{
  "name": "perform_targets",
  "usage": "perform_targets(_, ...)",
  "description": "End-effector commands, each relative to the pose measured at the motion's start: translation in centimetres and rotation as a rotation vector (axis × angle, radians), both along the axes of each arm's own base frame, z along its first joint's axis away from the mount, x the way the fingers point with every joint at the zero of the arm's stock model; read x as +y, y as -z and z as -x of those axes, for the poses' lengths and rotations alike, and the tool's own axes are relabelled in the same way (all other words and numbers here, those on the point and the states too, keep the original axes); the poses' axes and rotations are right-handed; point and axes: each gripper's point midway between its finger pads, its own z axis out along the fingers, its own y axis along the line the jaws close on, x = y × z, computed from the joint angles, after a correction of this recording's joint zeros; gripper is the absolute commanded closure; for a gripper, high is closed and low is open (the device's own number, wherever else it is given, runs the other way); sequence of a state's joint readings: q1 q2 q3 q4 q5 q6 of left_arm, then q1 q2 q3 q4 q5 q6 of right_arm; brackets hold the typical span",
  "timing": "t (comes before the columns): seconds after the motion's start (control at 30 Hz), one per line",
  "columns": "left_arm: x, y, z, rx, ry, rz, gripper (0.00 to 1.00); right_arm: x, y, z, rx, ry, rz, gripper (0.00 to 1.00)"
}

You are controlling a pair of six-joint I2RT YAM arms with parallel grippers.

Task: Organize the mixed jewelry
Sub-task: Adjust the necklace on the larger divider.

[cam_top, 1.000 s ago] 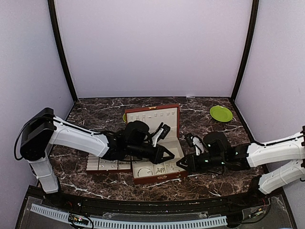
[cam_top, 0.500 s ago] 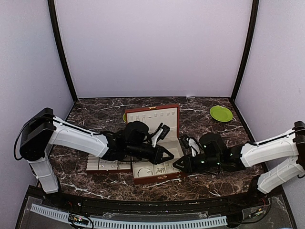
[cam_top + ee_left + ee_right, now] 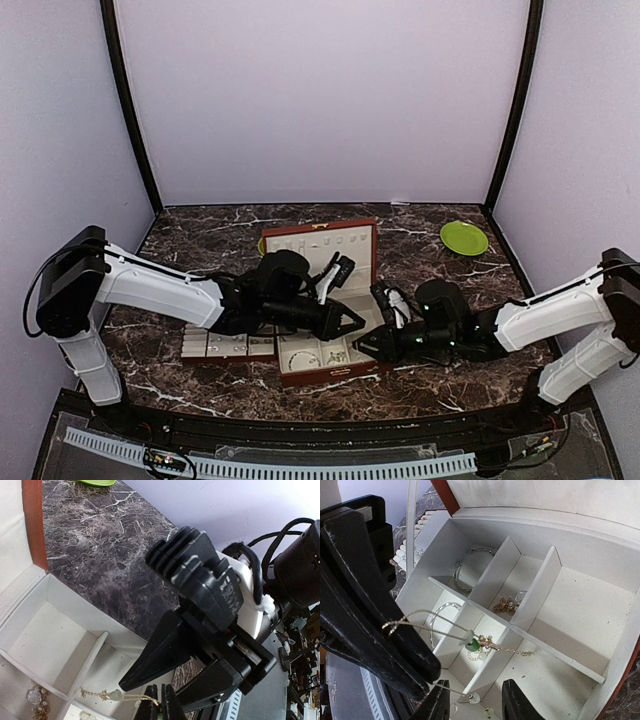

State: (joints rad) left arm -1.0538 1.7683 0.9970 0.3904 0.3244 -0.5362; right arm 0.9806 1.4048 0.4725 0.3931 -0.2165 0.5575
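Note:
The red-brown, cream-lined jewelry box (image 3: 330, 372) stands open at the table's middle. My left gripper (image 3: 343, 322) is over its compartments, shut on a fine chain (image 3: 95, 694) with pale and green beads (image 3: 475, 644). The chain hangs from the left fingers (image 3: 370, 605) across a divider (image 3: 530, 590). My right gripper (image 3: 366, 345) is open at the box's right front corner, just below the chain, its jaws on either side of a divider; it holds nothing. Silvery bangles (image 3: 440, 622) and small gold pieces (image 3: 506, 605) lie in other compartments.
A cream tray (image 3: 225, 346) lies left of the box under my left arm. A lime-green plate (image 3: 464, 237) sits at the back right. The box lid (image 3: 320, 245) stands upright behind the compartments. The two grippers are very close together.
My right gripper has moved left, up to the box and close to my left gripper. My left gripper has stayed nearly still, holding the chain.

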Motion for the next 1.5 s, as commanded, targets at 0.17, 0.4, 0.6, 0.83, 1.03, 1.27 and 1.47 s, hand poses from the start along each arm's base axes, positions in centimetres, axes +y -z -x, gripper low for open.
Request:
perform_targets(0.17, 0.5, -2.0, 0.0, -0.009, -0.019, 0.052, 1.0, 0.9, 0.0, 0.1, -0.019, -0.006, -0.104, 0.67)
perform_targets(0.4, 1.0, -2.2, -0.1, -0.011, -0.043, 0.057, 1.0, 1.6, -0.9, 0.2, -0.009, -0.008, -0.192, 0.88)
perform_targets(0.6, 2.0, -1.9, -0.3, -0.019, -0.076, 0.045, 1.0, 0.5, -1.2, -0.3, -0.019, 0.055, -0.191, 1.0)
perform_targets(0.83, 3.2, -1.0, -0.3, -0.025, -0.106, -0.006, 0.83, -2.6, -2.1, -1.9, -0.066, 0.209, -0.084, 1.0)
perform_targets(1.03, 4.4, -1.1, -0.2, -0.058, -0.118, -0.032, 0.64, -4.6, -4.3, -2.9, -0.13, 0.288, -0.014, 1.0)
perform_targets(1.27, 4.4, -3.2, -0.2, -0.154, -0.078, -0.006, 0.51, -3.8, -7.5, -2.6, -0.164, 0.214, 0.014, 1.0)
perform_targets(1.47, 3.5, -6.1, -1.0, -0.261, -0.056, 0.042, 0.48, -2.5, -10.9, -1.2, -0.174, 0.105, -0.054, 1.0)
